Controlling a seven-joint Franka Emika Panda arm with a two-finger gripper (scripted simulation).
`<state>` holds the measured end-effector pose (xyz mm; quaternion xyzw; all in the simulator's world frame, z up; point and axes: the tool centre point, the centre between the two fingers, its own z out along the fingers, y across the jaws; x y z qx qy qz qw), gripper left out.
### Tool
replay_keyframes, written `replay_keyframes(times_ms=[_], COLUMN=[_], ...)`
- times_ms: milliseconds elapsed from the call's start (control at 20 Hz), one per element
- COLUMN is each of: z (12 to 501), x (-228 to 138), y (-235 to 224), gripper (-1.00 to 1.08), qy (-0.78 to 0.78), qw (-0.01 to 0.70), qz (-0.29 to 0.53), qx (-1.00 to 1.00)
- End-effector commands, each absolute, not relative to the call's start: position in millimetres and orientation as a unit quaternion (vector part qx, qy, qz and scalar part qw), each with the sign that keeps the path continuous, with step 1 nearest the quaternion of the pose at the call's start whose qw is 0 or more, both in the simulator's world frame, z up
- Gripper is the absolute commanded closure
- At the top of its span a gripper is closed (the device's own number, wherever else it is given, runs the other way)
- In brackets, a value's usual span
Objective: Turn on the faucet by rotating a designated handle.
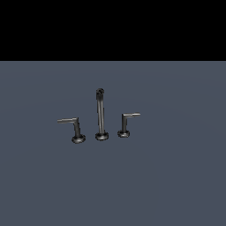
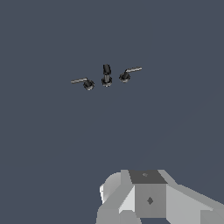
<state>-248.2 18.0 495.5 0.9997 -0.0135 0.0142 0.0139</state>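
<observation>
The faucet (image 1: 101, 115) is shown standing on the grey counter (image 1: 176, 176). The handle (image 1: 75, 127) is placed at the exterior view's left of the spout (image 1: 100, 112), its thin arm directed away from the spout. The handle is seen well apart from the gripper, whose fingers are not shown, so its opening cannot be told

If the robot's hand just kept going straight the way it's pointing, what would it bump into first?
Probably bare floor. The wrist view looks down from high above, and the faucet sits off from the picture's centre, so the hand seems aimed short of it. Depth is hard to judge, and its fingertips aren't visible.
</observation>
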Motion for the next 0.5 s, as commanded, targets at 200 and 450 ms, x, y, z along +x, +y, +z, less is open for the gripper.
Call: replay_keyframes(times_ms=[200,450], z=[474.5,449.2], x=[-244.2,-237.8], y=[32.1,48.9], gripper=[1.08,1.08], qy=[-0.049,-0.093], qw=[0.013,0.013], qz=[0.013,0.012], qx=[0.999,0.996])
